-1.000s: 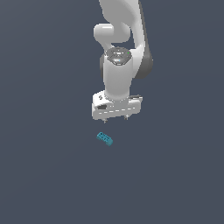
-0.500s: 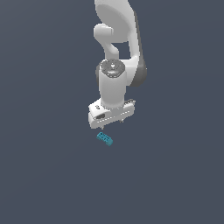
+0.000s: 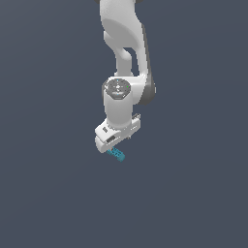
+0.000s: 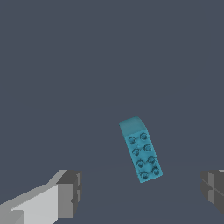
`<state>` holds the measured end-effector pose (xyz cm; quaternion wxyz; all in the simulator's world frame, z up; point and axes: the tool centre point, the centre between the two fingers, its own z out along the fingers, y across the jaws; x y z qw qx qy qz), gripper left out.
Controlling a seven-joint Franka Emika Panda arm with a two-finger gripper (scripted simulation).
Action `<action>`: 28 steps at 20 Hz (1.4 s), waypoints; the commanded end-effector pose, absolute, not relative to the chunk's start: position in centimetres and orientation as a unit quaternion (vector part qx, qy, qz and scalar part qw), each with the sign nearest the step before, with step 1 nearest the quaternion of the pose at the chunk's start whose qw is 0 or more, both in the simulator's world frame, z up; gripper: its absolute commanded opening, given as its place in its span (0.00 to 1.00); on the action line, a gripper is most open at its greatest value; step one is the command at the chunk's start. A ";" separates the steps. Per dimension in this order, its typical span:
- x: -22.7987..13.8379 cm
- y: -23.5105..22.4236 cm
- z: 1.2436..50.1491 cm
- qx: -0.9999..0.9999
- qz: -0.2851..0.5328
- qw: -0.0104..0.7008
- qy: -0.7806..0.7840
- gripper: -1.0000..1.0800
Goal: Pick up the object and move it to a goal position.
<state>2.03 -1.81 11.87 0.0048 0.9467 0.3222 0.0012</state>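
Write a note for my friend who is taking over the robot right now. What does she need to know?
Gripper: open, holding nothing, with its fingers spread wide on either side of the block.
Teal-blue block: lying flat on the dark floor, studs up, between the fingers but touching neither. In the exterior view it peeks out just under the gripper.
Done: the gripper is close to the block.
Left: line up, lower, close on the block, lift it and carry it to the goal. No goal marker shows.
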 end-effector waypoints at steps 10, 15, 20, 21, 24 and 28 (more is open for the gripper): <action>2.5 -3.6 8.5 0.899 0.000 0.002 0.437 0.96; 2.5 -4.0 7.6 0.886 0.000 0.001 0.464 0.96; 2.6 -4.2 7.3 0.879 0.000 0.000 0.476 0.96; 2.6 -4.2 7.2 0.879 0.000 0.000 0.477 0.96; 2.5 -4.2 7.2 0.880 0.000 0.000 0.476 0.96; 2.5 -4.2 6.3 0.880 0.000 0.000 0.476 0.96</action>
